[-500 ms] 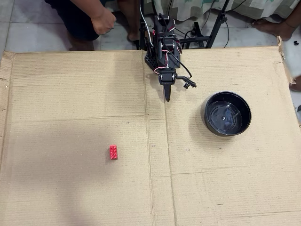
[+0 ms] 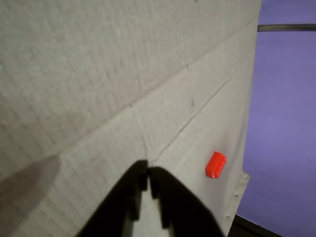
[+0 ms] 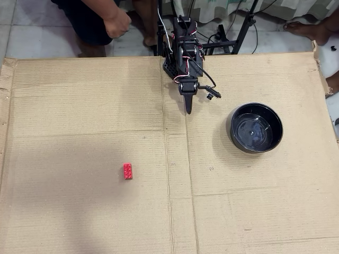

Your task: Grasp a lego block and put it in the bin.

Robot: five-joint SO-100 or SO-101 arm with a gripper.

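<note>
One big sheet of creased cardboard (image 3: 79, 106) fills the overhead view, lying on a tiled floor (image 3: 32, 32), and everything sits on it. One black arm (image 3: 183, 50) stands at the cardboard's top edge, folded in close, with wires trailing off it. One bin, a round glossy black bowl (image 3: 255, 127), rests to the right of the arm in the overhead view, its shiny inside holding nothing. One end effector (image 3: 188, 108) points down toward the middle seam, fingers pinched together with nothing between them; the wrist view (image 2: 147, 173) confirms it, the two dark tips meeting above bare cardboard. And one lego block, bright red with two rows of studs (image 3: 127, 171), lies alone on the cardboard, below and left of the end effector in the overhead view, well apart from both the end effector and the bowl. The wrist view catches that block (image 2: 216, 165) close to the cardboard's edge, to the right of the fingertips, but shows no bowl at all. Only the overhead view takes in a person's fist (image 3: 117, 24) beyond the top edge.
</note>
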